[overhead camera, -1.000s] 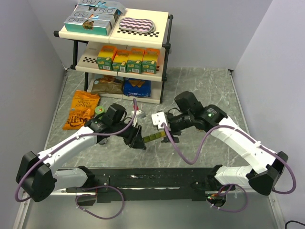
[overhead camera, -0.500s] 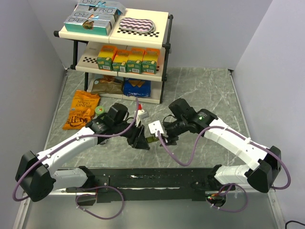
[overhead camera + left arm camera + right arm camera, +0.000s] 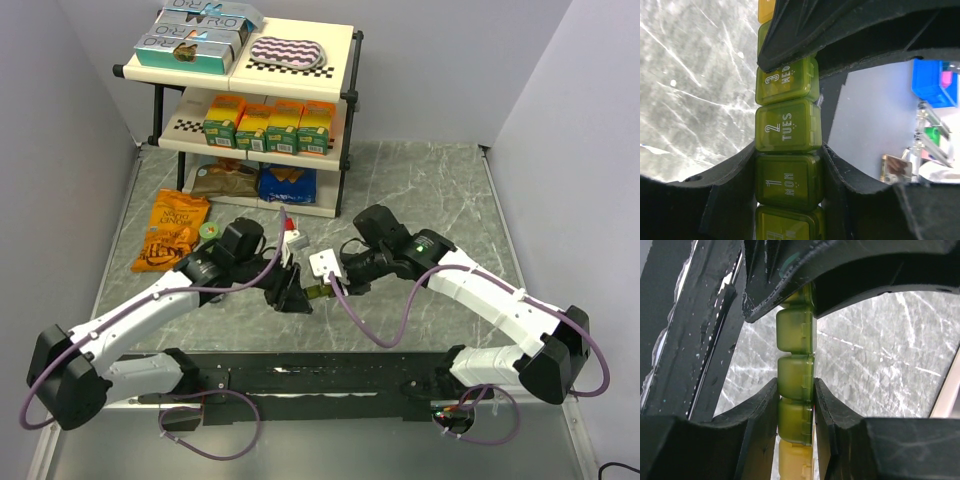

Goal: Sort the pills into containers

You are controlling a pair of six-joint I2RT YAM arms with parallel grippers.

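The containers (image 3: 317,292) are one translucent strip of square lidded compartments, dark green shading to yellow, held off the table between both grippers. In the left wrist view the lids (image 3: 788,125) read 3 WED, 2 TUES, 1 MON. My left gripper (image 3: 788,181) is shut on the strip at the MON compartment. My right gripper (image 3: 796,402) is shut on the strip's edges near the yellow end (image 3: 795,462). In the top view the left gripper (image 3: 292,296) and right gripper (image 3: 336,284) almost meet and hide most of the strip. No loose pills show.
A three-level shelf rack (image 3: 345,95) with boxes stands at the back, snack bags on its bottom level. An orange bag (image 3: 172,228) and a small green round thing (image 3: 209,231) lie at left. A small red-and-white object (image 3: 293,236) sits just behind the left gripper.
My right gripper came down and closed on the strip over the last second, so less strip shows between them. The left arm shifted only slightly.
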